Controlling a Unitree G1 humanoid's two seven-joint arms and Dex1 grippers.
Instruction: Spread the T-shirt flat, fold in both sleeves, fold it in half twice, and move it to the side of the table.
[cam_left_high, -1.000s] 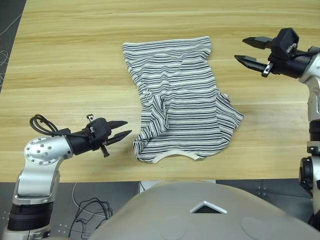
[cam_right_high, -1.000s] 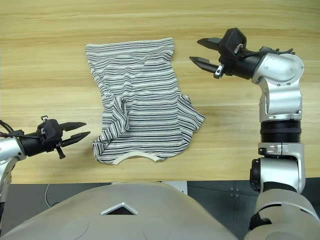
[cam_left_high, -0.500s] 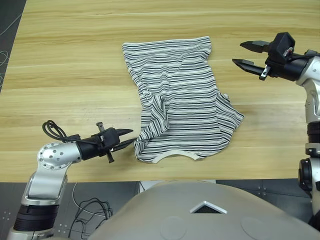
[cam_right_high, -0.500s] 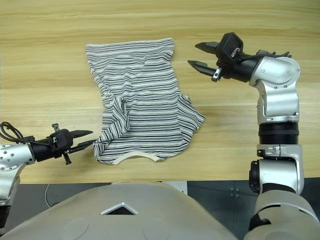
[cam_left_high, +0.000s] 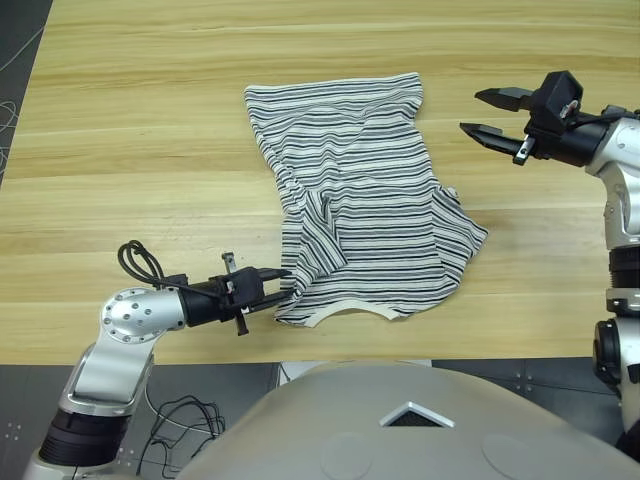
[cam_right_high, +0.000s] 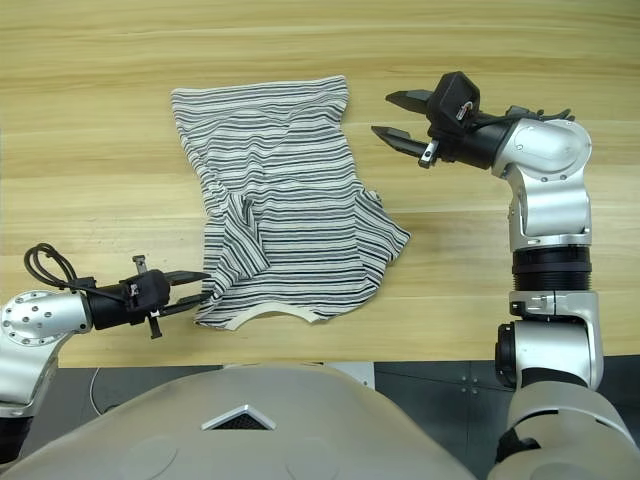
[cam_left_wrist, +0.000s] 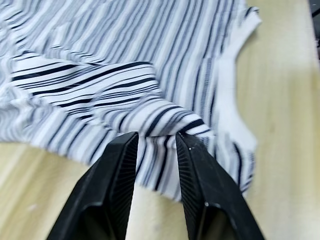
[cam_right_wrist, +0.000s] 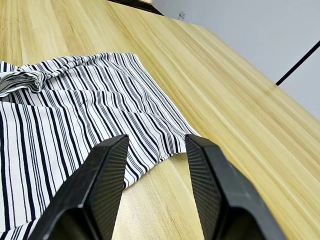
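Striped T-shirt (cam_left_high: 360, 190) crumpled mid-worktop (cam_left_high: 150, 150), collar at 6. Left tool (cam_left_wrist: 156, 137) at 7 o'clock corner, slightly spread astride bunched fold, prob. to pinch & pull flat. Right tool (cam_left_high: 472, 112) spread wide, hovering off 2 o'clock hem corner, ready to grab.

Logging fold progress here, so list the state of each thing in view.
Black-and-white striped T-shirt: unfolded, rumpled, left side bunched, lying on the table.
Left end effector: at the T-shirt's near left corner; grip unclear.
Right end effector: open, empty, held off the T-shirt's far right corner.
Light wooden table: bears the T-shirt.
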